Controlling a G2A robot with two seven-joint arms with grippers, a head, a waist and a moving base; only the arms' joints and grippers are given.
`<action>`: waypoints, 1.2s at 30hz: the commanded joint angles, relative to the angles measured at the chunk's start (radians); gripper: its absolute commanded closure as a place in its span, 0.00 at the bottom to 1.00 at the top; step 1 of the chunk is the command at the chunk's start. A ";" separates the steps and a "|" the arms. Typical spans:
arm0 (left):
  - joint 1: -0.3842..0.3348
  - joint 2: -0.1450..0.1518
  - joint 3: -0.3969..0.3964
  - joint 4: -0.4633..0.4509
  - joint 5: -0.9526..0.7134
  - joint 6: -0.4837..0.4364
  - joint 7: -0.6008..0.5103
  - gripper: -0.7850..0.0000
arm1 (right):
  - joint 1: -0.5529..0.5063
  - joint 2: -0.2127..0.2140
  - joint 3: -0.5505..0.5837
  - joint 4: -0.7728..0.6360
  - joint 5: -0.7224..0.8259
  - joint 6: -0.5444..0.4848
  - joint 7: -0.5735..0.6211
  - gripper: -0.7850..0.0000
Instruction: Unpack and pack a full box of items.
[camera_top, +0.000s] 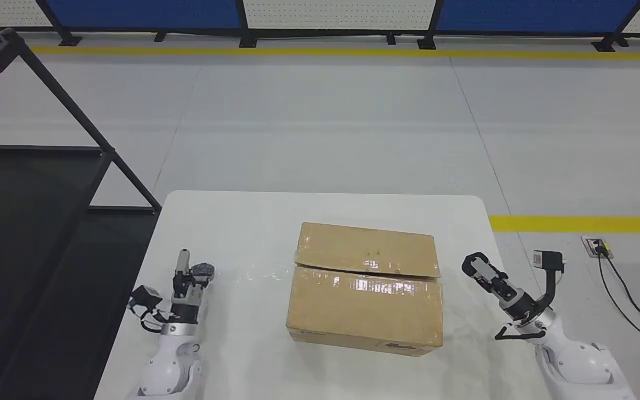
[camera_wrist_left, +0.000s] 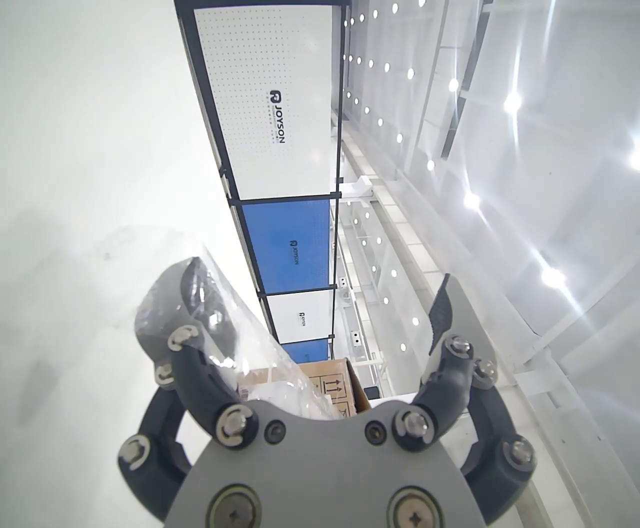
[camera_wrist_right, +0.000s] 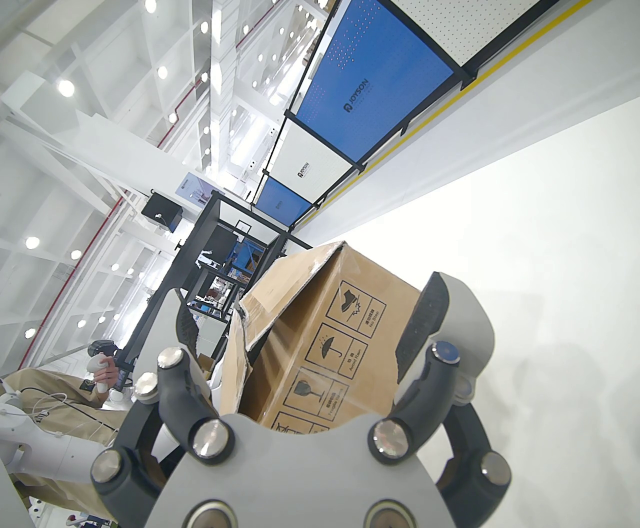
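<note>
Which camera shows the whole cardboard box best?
The top view: the cardboard box shows whole, flaps folded over. The right wrist view shows one side with printed symbols and a lifted flap; the left wrist view, just a corner by clear plastic.

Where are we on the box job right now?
Done: the cardboard box stands on the table, one top flap torn and lifted at the edge. In hand: nothing; left gripper and right gripper both open, flanking it. Left: apparently lifting items out and repacking.
</note>
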 joint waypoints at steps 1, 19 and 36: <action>0.006 -0.002 -0.004 0.002 -0.008 -0.006 0.013 0.00 | 0.000 0.000 0.000 0.000 0.000 0.000 0.000 0.00; 0.055 -0.013 -0.004 -0.081 0.021 0.011 0.091 0.00 | 0.000 0.000 0.000 0.000 0.000 0.000 0.000 0.00; 0.004 -0.015 -0.046 0.031 -0.017 0.097 0.137 0.00 | 0.000 0.000 0.000 0.000 0.000 0.000 0.000 0.00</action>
